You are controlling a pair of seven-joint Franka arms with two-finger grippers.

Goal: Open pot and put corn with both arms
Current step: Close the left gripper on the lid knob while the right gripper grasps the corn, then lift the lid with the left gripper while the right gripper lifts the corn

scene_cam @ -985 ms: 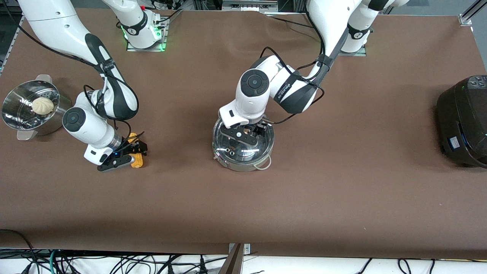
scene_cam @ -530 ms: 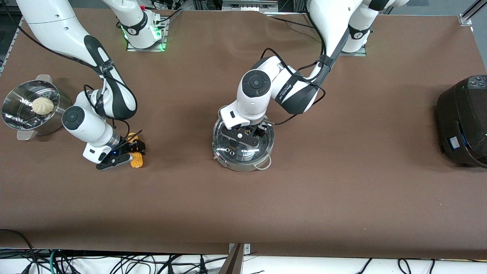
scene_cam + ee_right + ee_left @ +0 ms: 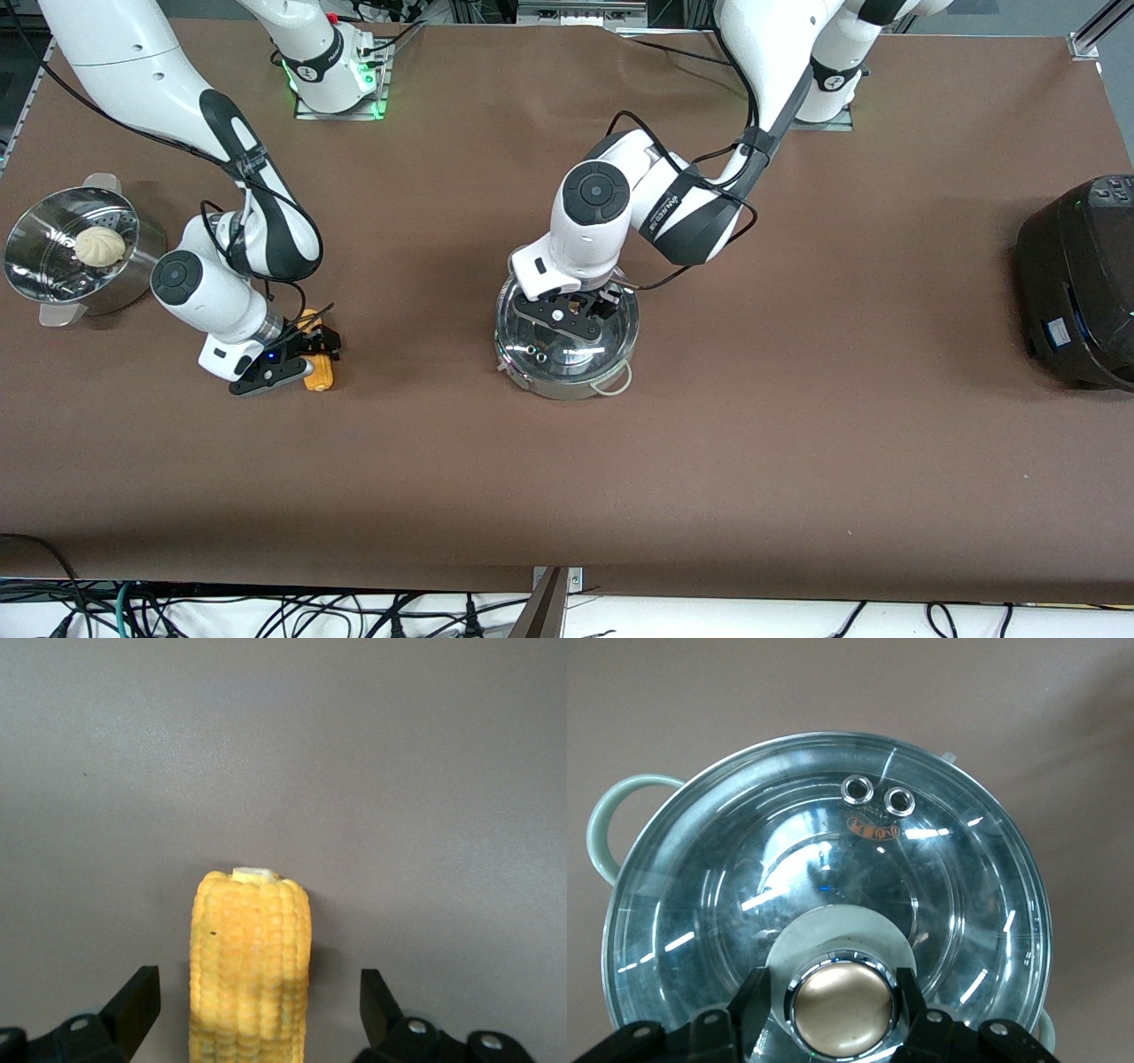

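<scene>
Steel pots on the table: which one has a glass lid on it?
The pot mid-table under the left gripper; the steamer pot, toward the right arm's end, is uncovered and holds a bun.

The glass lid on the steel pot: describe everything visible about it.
The clear round glass lid sits closed and level on the shiny stainless-steel pot mid-table. It has a metal rim, two small steel-ringed vent holes, and a rounded chrome-collared knob on a pale disc. The left pincer is closing on that knob.

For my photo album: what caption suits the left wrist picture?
Left hand closing on the knob of the pot's glass lid.
</scene>
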